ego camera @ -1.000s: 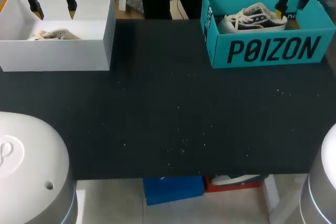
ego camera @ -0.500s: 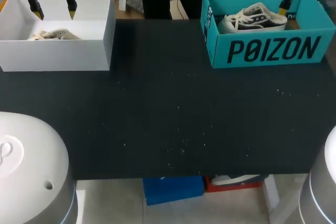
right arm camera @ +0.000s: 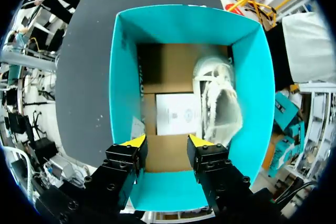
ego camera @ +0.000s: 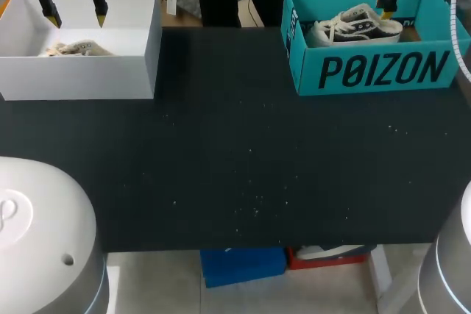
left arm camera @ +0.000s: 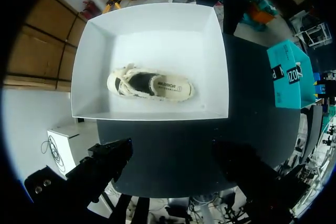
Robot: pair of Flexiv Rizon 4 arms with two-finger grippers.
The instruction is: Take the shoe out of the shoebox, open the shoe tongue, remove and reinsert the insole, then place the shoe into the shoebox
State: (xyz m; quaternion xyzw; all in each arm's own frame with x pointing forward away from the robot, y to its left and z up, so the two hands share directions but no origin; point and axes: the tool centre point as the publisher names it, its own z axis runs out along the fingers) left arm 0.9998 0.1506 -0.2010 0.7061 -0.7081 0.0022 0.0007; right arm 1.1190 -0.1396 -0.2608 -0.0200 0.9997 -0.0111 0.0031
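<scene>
The right claw [right arm camera: 166, 142] hangs with fingers [right arm camera: 134, 142] apart over the teal shoebox [right arm camera: 122, 77] — the shoe [right arm camera: 219, 100] lies inside, along one wall, untouched. The left claw [ego camera: 76, 14], also spread, hangs over a white box [ego camera: 81, 75] holding a cream shoe [left arm camera: 149, 85], on the black tabletop [ego camera: 235, 152].

Left end effector [ego camera: 75, 14] and right end effector [right arm camera: 167, 141] hover, fingers spread.

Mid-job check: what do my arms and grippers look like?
The left gripper and right gripper are black, blocky two-finger units with bright yellow tips. The left arm and right arm have smooth, rounded, pale grey housings. A white coiled cable runs along the right arm.
</scene>
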